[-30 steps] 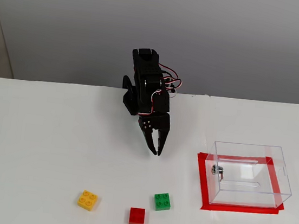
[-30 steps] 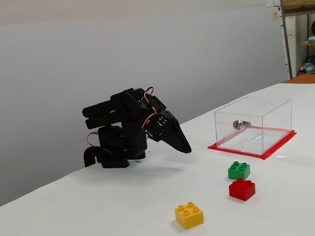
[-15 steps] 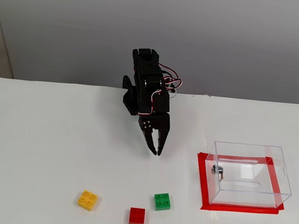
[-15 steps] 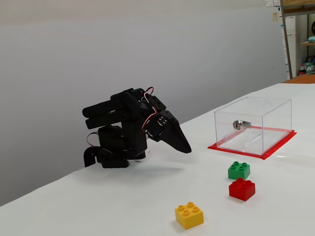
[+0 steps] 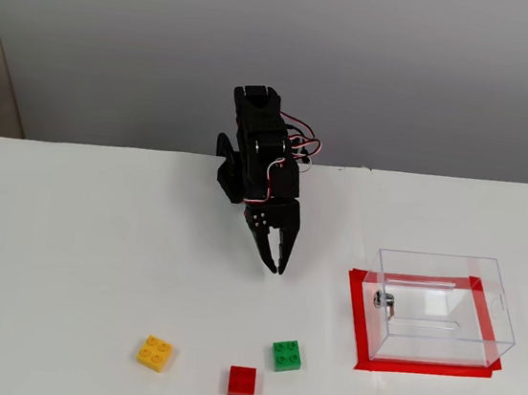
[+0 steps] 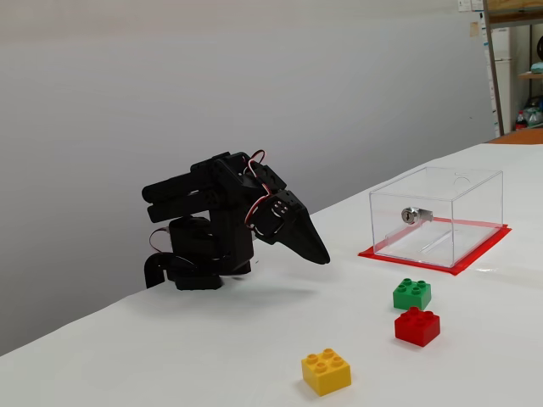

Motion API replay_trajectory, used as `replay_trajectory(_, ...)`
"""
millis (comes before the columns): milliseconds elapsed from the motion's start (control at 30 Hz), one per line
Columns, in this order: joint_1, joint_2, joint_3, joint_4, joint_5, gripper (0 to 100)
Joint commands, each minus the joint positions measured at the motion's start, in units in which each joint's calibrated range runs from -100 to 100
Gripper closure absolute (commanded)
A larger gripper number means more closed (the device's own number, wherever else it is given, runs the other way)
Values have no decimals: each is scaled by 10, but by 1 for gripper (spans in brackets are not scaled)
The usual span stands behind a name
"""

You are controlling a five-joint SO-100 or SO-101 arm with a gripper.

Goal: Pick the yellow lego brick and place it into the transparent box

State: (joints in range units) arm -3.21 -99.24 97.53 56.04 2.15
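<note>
Fixed view from above/front: my arm (image 5: 257,158) is folded up at the back of the white desk (image 5: 64,260). My tool (image 5: 277,269) points down toward the desk, fingers pressed together, nothing between them, tip hanging just above the surface. The yellow lego brick (image 5: 155,353) sits flat on the desk near the front edge, studs up, to the left in this view and well apart from the tool. To its right, the red brick (image 5: 241,381), then the green brick (image 5: 286,354) a bit further back; none of the three touch. The transparent box (image 5: 441,309) is on the right side, standing on a red tape rectangle (image 5: 357,315), with a small metal fitting (image 5: 384,300) on its left wall. Box looks empty.

Fixed view from the side, low angle: my arm (image 6: 208,229) is hunched at the left, the tool (image 6: 321,255) angled down and to the right, tapering to a closed tip, gripping nothing, clear of the desk (image 6: 127,356). The yellow lego brick (image 6: 326,371) is in the foreground at the bottom, upright, alone. The red brick (image 6: 417,326) and green brick (image 6: 411,293) are to its right, near each other; whether they touch I can't tell. The transparent box (image 6: 437,215) is further right behind them on the red tape (image 6: 441,260), fitting (image 6: 411,215) facing this camera.
</note>
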Motion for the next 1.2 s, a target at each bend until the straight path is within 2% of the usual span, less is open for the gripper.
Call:
replay_trajectory(0,4,-5,2,-5,-1,99)
replay_trajectory(1167,10,-4,-8,-4,-1,98)
